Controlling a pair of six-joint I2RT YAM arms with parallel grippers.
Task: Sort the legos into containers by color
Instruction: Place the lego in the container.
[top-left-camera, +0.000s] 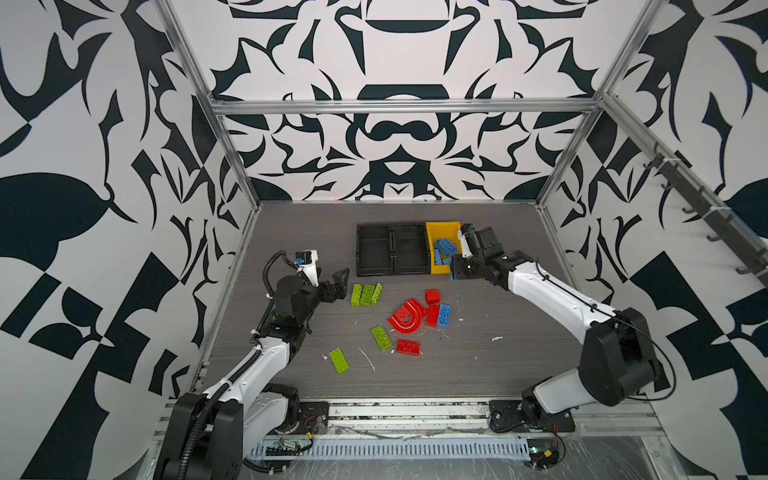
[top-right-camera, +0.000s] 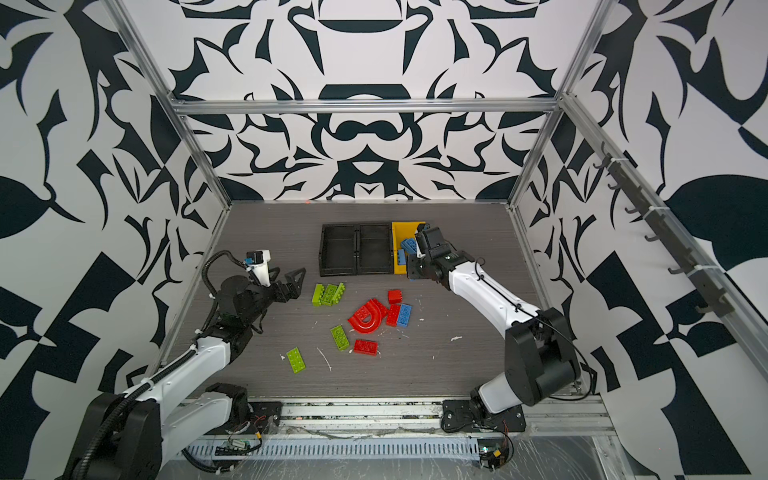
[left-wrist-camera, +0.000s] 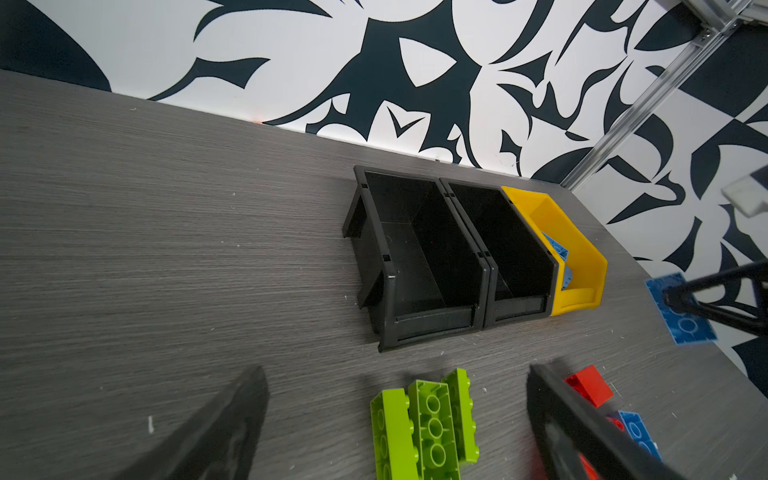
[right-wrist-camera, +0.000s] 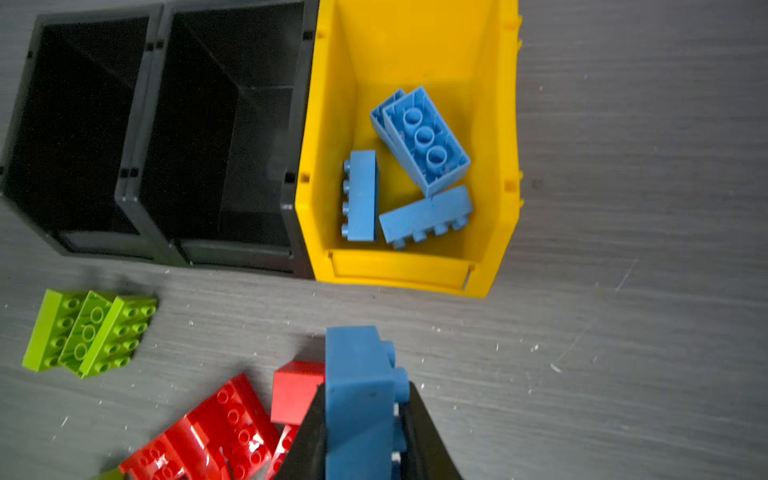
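Note:
My right gripper (right-wrist-camera: 361, 390) is shut on a blue lego (right-wrist-camera: 357, 361). It hangs above the table just in front of the yellow container (right-wrist-camera: 415, 54), which holds several blue legos (right-wrist-camera: 424, 139). Both black containers (top-left-camera: 374, 249) (top-left-camera: 411, 249) are empty. My left gripper (top-left-camera: 338, 282) is open and holds nothing. It sits just left of three lime green legos (top-left-camera: 366, 294) lying side by side, which also lie between its fingers (left-wrist-camera: 232, 415) in the left wrist view. On the table are a red arch (top-left-camera: 409, 318), red bricks (top-left-camera: 432, 296) (top-left-camera: 408, 346), a blue brick (top-left-camera: 444, 316) and two more green bricks (top-left-camera: 381, 337) (top-left-camera: 339, 360).
The three containers stand in a row near the back of the grey table (top-left-camera: 291, 232). Patterned walls with aluminium posts (top-left-camera: 557, 183) close in the table on three sides. White flecks (top-left-camera: 368, 359) dot the surface. The arm bases stand on a rail (top-left-camera: 399, 411) at the front edge.

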